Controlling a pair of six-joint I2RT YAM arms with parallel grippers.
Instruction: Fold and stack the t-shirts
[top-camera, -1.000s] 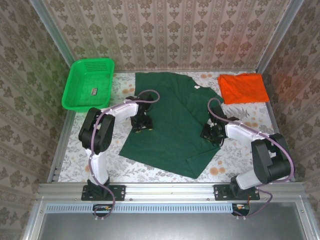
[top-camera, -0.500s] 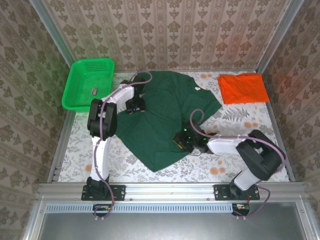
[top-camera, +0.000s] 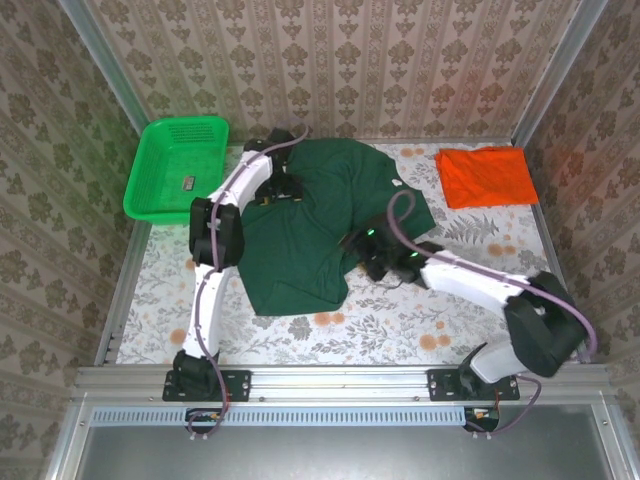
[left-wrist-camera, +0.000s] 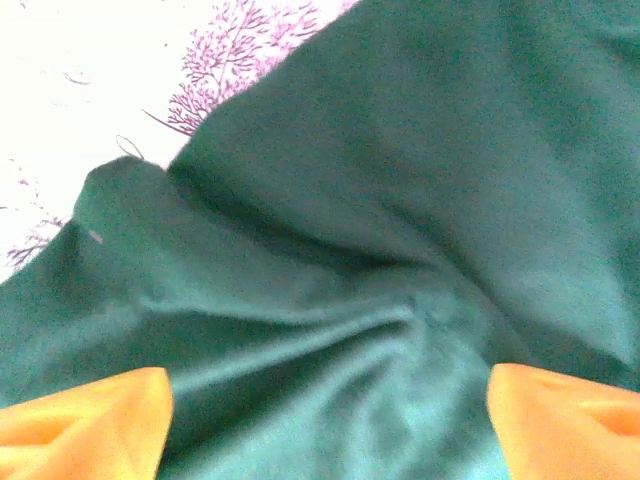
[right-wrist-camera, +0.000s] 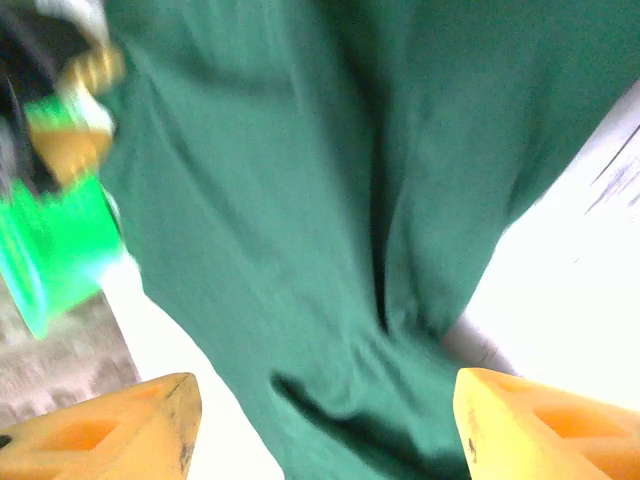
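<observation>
On the table (top-camera: 400, 322), the dark green t-shirt (top-camera: 300, 250) lies rumpled, partly folded.

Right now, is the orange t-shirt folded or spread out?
Folded. The orange t-shirt lies as a compact flat rectangle at the far right corner of the table, with no sleeves or collar sticking out.

Near strip of surface (top-camera: 400, 325) open; green t-shirt (top-camera: 300, 250) covers centre, basket (top-camera: 175, 165) far left, orange t-shirt (top-camera: 487, 177) far right.
</observation>
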